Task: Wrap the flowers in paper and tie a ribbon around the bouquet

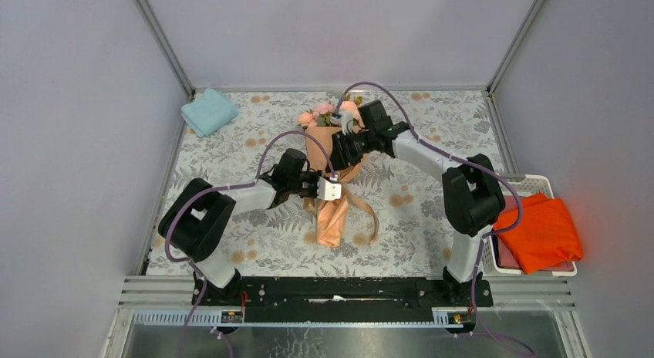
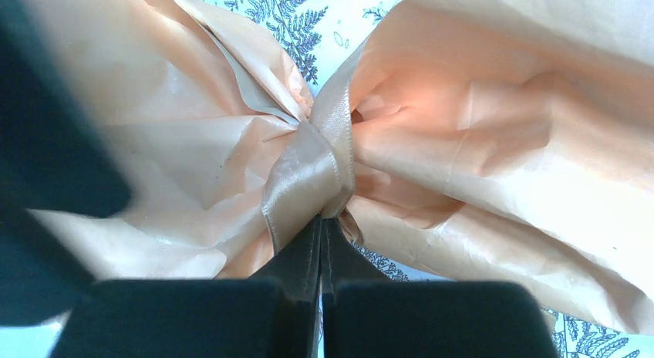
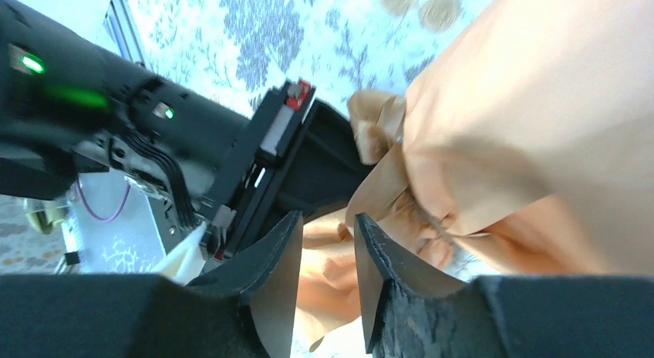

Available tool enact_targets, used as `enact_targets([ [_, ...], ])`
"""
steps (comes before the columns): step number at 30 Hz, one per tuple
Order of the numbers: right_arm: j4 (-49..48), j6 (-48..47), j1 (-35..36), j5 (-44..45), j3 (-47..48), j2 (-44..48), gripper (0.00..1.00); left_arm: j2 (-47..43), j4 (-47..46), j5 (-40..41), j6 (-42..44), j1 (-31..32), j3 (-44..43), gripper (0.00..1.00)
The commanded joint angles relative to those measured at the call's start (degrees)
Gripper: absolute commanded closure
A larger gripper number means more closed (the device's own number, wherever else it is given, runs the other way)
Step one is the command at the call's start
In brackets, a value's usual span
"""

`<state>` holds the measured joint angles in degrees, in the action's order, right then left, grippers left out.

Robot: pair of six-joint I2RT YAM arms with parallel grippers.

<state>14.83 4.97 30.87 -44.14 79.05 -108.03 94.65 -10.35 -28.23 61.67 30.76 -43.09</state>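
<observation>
Closest to the lens on the left wrist, the left hand [image 2: 321, 219] has its two black fingers pressed flat together, with no gap showing. Their tips meet on the ribbon [image 2: 312, 161], a satiny tan band cinched round the narrow waist of the paper [image 2: 501, 119], and the band runs straight down into the seam between them. The peach sheet bunches into crinkled folds on either side of that pinch.

From the right wrist, the right hand [image 3: 328, 219] stands with its fingers apart, a clear gap between the tips. It hovers well above the gathered paper. A tan strip lies along the inner face of one finger, but I cannot tell whether it is ribbon or paper, and nothing is clamped.

From above, the bouquet [image 1: 330, 225] lies on the leaf-patterned worktop [image 1: 416, 204] between the two arms. Its long axis runs from near to far. The flowers [image 1: 328, 113] point to the far edge and the tapered paper tail points back toward the arm bases. Loose ribbon ends curl beside the tail on the right.

A folded light-blue cloth [image 1: 209, 112] sits at the far left corner. A white basket [image 1: 540, 180] off the right edge holds an orange cloth [image 1: 544, 231].
</observation>
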Motion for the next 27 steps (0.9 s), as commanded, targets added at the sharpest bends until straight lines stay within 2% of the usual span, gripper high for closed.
enact_targets([
  [1,3.24,-4.66,-2.85,1.06,7.26,0.89,0.61,0.1,-2.57,0.32,0.28,-0.34,-0.51,1.0],
  [2,4.0,-4.7,-2.85,2.26,8.28,-0.19,0.62,0.08,-2.5,0.34,0.29,-0.28,-0.5,1.0],
  [3,4.44,-6.09,-2.85,2.67,9.12,-1.5,0.67,0.09,-2.49,0.32,0.27,-0.27,-0.58,1.0],
  [5,5.3,-6.33,-2.56,2.42,10.26,-4.13,0.86,0.2,-2.4,0.44,0.04,-0.35,-0.76,1.0],
  [7,6.34,-7.73,-1.65,2.76,11.04,-5.92,0.9,0.16,-2.4,0.36,-0.04,-0.31,-0.77,1.0],
  [13,10.8,-15.36,2.2,4.29,13.22,-9.39,0.92,0.21,-2.46,-0.24,-0.58,-0.33,-1.02,1.0],
  [20,11.29,-16.49,2.34,6.64,11.23,-10.5,0.9,0.05,-3.59,0.16,-3.13,-0.35,-1.12,1.0],
  [27,11.66,-16.74,2.47,3.51,10.45,-10.7,0.71,0.18,-5.68,0.29,-5.48,-0.53,-1.12,1.0],
])
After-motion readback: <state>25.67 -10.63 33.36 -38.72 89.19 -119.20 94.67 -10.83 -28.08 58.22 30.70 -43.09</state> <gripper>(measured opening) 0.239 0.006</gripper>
